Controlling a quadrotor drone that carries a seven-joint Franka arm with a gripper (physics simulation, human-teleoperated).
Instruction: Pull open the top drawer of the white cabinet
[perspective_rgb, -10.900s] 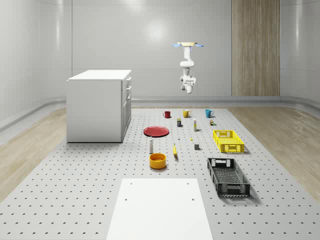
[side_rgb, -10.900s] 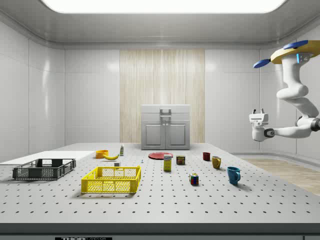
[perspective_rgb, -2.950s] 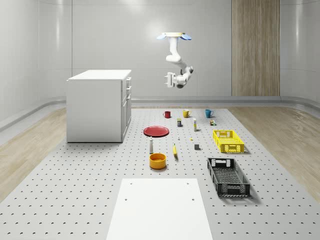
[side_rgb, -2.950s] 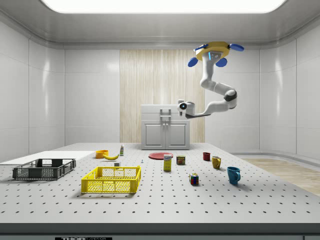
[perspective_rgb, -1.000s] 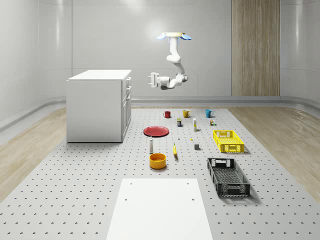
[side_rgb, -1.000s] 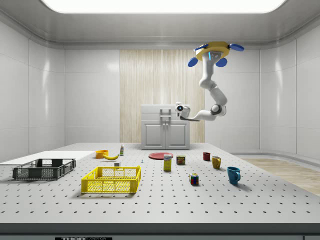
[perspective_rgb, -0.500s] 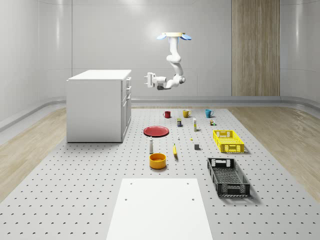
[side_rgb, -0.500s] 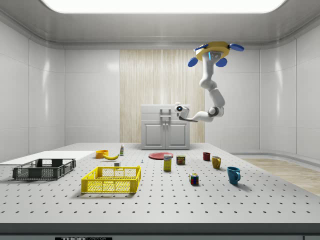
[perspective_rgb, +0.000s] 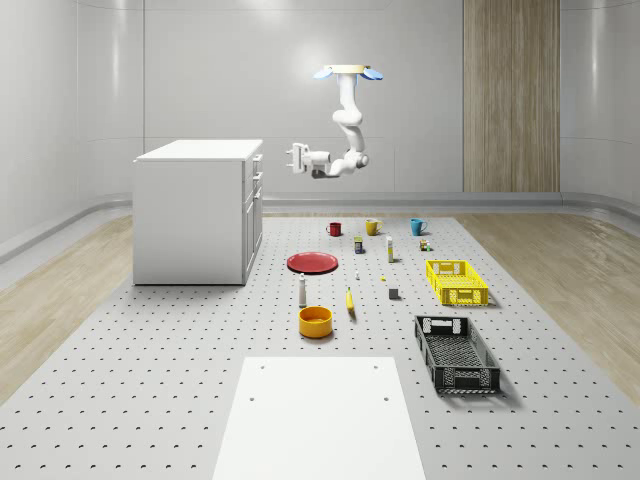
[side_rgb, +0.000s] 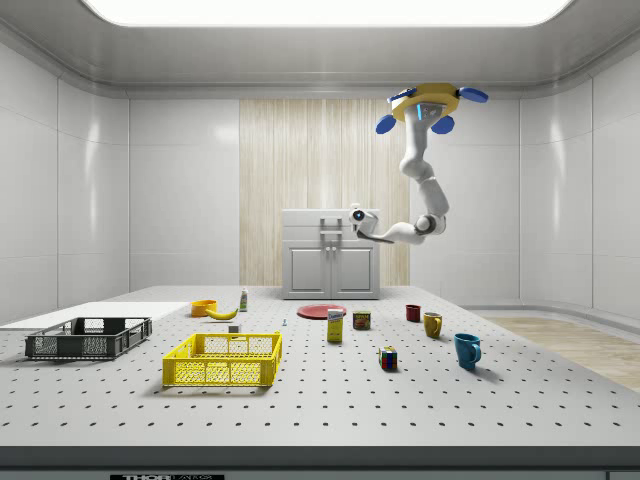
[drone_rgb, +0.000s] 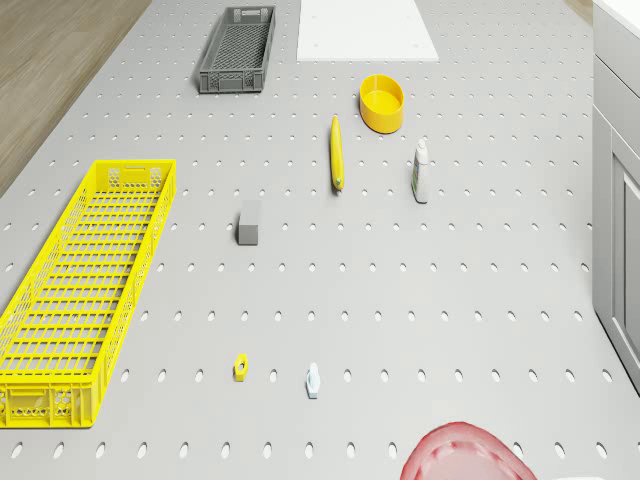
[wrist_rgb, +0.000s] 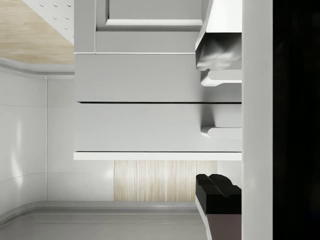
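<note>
Drawer (wrist_rgb: 150, 127) fronts are stacked at the top of the white cabinet (perspective_rgb: 195, 215), which stands on the perforated table (perspective_rgb: 150, 400) toward the whole-scene view's left, and the top one is seen shut, flush with the one beside it. The drone (perspective_rgb: 349, 73) is seen hovering above the table, over the mugs and well apart from the cabinet, with the arm (perspective_rgb: 347, 130) reached toward the drawer side. The gripper (perspective_rgb: 294, 158) is held level with the upper drawers, near them but not touching. Its fingers are apart. The drawer is judged rigid and light, likely to slide straight on its runners. The white handle (wrist_rgb: 220, 132), a stiff bar standing off the front, is judged the place to be grasped, squarely, so that the smooth surface is not slipped off.
</note>
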